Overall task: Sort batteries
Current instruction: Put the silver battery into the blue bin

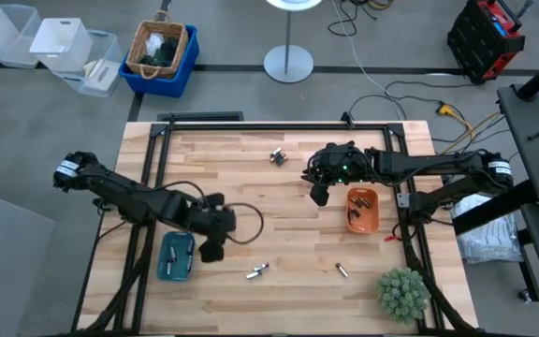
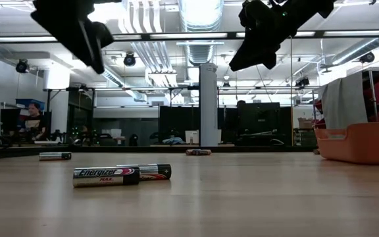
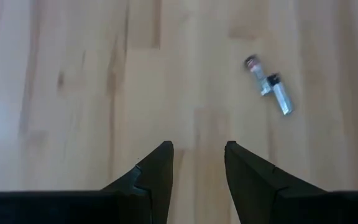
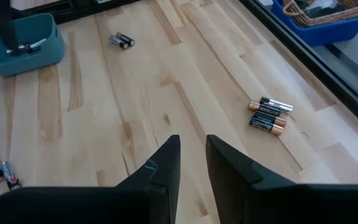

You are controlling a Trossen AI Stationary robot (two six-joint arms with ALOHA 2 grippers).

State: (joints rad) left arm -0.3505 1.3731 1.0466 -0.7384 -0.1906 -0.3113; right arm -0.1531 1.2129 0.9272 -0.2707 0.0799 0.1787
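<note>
Loose batteries — two (image 1: 256, 271), one (image 1: 342, 271), three (image 1: 277, 157) — left pincer (image 1: 211, 254) and right pincer (image 1: 319, 196) both released.

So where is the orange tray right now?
In the high view the orange tray sits on the table's right side, just beside the right gripper, with batteries inside it; the potted plant stands nearer the front edge.

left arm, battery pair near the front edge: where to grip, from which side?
Take one at a time. The pair lies flat on bare wood, the two cells touching, staggered lengthwise in the left wrist view. Probably come straight down with the left gripper, fingers across the mid-body of the cell whose long side is free; the round ends would likely slip.
</note>
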